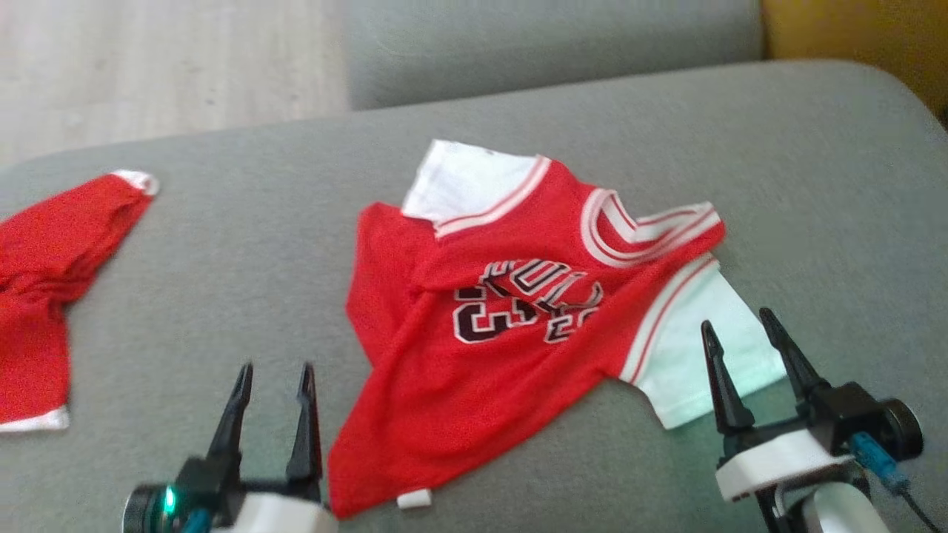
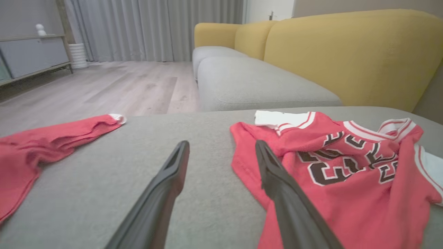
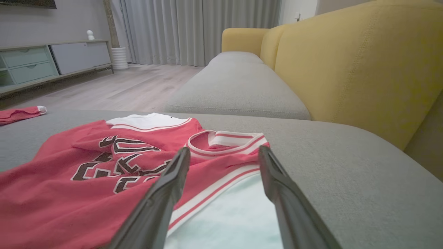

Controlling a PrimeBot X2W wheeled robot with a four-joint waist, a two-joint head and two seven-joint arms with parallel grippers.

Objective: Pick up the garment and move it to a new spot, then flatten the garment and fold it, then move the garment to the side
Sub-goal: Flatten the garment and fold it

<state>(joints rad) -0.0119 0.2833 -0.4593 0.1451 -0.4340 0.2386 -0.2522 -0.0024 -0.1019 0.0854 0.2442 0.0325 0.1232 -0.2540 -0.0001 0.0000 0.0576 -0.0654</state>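
The garment [image 1: 518, 311] is a red jersey with white sleeves and dark lettering, lying rumpled on the grey cushion [image 1: 222, 244], collar toward the right. It also appears in the left wrist view, garment [image 2: 346, 180], and in the right wrist view, garment [image 3: 86, 180]. My left gripper [image 1: 275, 370] stands open just left of the jersey's lower hem, holding nothing; its right finger [image 2: 277, 180] is just beside the hem edge. My right gripper [image 1: 737, 326] is open above the white right sleeve [image 1: 703, 355], nothing between its fingers. The sleeve [image 3: 228, 221] lies under those fingers.
A second red cloth piece [image 1: 44, 281] with white trim lies at the cushion's left end. Behind are another grey seat [image 2: 249, 83], a yellow sofa back [image 3: 356, 62], wooden floor [image 2: 114, 86] and a low cabinet [image 3: 52, 62].
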